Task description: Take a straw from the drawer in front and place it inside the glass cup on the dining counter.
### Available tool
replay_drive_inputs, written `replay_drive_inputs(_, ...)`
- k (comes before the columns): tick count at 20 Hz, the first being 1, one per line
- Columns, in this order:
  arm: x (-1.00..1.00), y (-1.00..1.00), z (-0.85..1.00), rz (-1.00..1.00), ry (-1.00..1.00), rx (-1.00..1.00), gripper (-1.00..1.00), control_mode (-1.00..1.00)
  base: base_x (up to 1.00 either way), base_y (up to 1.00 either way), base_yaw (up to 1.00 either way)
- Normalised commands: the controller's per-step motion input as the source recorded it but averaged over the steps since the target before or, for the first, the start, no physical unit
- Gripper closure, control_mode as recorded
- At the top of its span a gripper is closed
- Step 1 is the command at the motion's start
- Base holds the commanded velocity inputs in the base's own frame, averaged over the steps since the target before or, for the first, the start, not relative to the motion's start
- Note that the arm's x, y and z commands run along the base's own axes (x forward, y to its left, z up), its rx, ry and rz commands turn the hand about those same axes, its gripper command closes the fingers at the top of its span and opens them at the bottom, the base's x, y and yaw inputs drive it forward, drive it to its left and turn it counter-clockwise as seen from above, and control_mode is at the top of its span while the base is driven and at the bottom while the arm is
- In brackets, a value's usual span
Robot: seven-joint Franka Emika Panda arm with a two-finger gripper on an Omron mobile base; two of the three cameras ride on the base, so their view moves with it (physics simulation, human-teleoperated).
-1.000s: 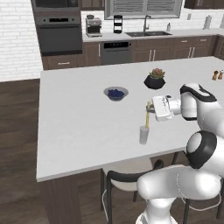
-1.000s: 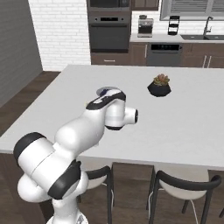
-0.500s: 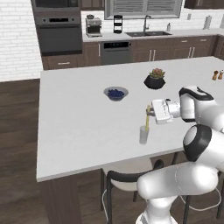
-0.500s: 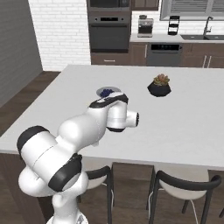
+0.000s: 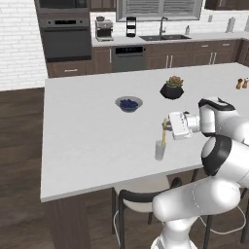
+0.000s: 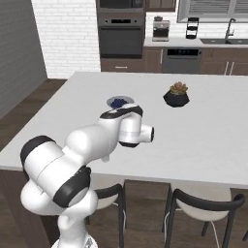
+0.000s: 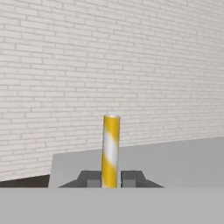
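Observation:
The glass cup [image 5: 159, 150] stands on the dining counter [image 5: 87, 136] near its front edge. My gripper [image 5: 166, 126] hangs just above the cup, shut on the yellow straw [image 5: 164, 136]. The straw hangs upright and its lower end reaches the cup's rim; I cannot tell whether it is inside. In the hand view the straw [image 7: 110, 146] rises between the two dark fingertips [image 7: 90, 178] of the gripper [image 7: 110, 179], in front of a white brick wall. In the right base view my own arm covers the cup and the straw. The drawer is out of view.
A shallow bowl with blue contents [image 5: 129, 103] and a potted plant in a black pot [image 5: 172, 89] stand farther back on the counter. Small shakers [image 5: 241, 83] sit at its right edge. Dark chairs [image 5: 141, 199] are tucked under the front edge.
My hand has sunk a little with the straw, bringing its lower end down to the cup. The cup, the bowl and the plant have stayed put.

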Motion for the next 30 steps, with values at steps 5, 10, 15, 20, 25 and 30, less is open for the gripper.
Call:
replay_drive_inputs(5, 0.00, 0.00, -0.15, 0.00, -0.01, 0.00, 1.00, -1.00, 0.00, 0.00, 0.00)
replay_drive_inputs(10, 0.00, 0.00, 0.05, 0.00, -0.02, 0.00, 1.00, -1.00, 0.00, 0.00, 0.00)
replay_drive_inputs(15, 0.00, 0.00, 0.26, 0.00, -0.01, 0.00, 1.00, -1.00, 0.00, 0.00, 0.00)
replay_drive_inputs(20, 0.00, 0.00, 0.12, 0.00, 0.00, 0.00, 1.00, -1.00, 0.00, 0.00, 0.00)
replay_drive_inputs(25, 0.11, 0.00, -0.03, 0.00, 0.01, 0.00, 1.00, -1.00, 0.00, 0.00, 0.00)
replay_drive_inputs(30, 0.44, 0.00, -0.13, 0.00, 0.01, 0.00, 1.00, -1.00, 0.00, 0.00, 0.00)
